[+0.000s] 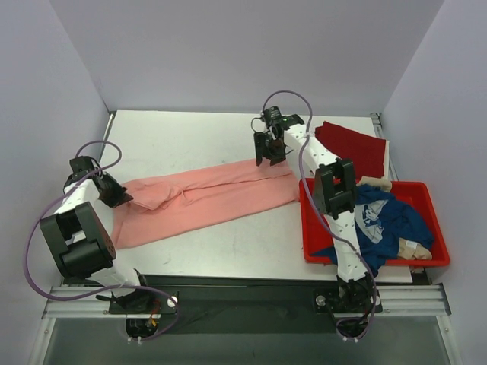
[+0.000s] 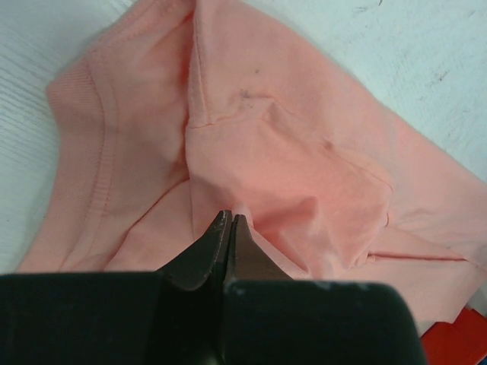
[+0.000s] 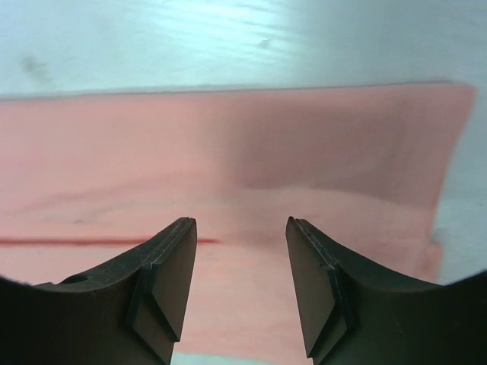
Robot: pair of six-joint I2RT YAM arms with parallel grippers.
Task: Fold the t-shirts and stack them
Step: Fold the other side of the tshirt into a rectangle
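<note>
While the salmon-pink t-shirt (image 1: pixel 205 199) is lying stretched out in a long band across the table (image 1: pixel 190 133), running from the near left up toward the middle right, the left gripper (image 1: pixel 114 195) is sitting at its left end. Seen from the left wrist, that gripper (image 2: pixel 228 222) is clenching its two fingers tight together on a raised fold of the salmon-pink t-shirt (image 2: pixel 289 152). The fabric is puckering into creases around the tips, and a ribbed hem is curving along the left side. The right gripper (image 1: pixel 268 154) is hanging over the shirt's other end, close to the far edge of the cloth. In its own wrist view its fingers (image 3: pixel 171 281) are standing well apart, released, with nothing between them. Beneath them the flat salmon-pink t-shirt (image 3: pixel 228 152) is spreading out, its right edge showing against the pale tabletop. The dark red t-shirt (image 1: pixel 354 148) is lying at the far right of the table, just behind the red plastic tub (image 1: pixel 377 261). The navy blue t-shirt (image 1: pixel 388 220) is lying crumpled inside that tub, one part spilling over the near left rim, and the right arm is crossing above the tub's left side. Bits of pale beige cloth (image 1: pixel 416 247) are also showing in the tub beside the navy shirt
</note>
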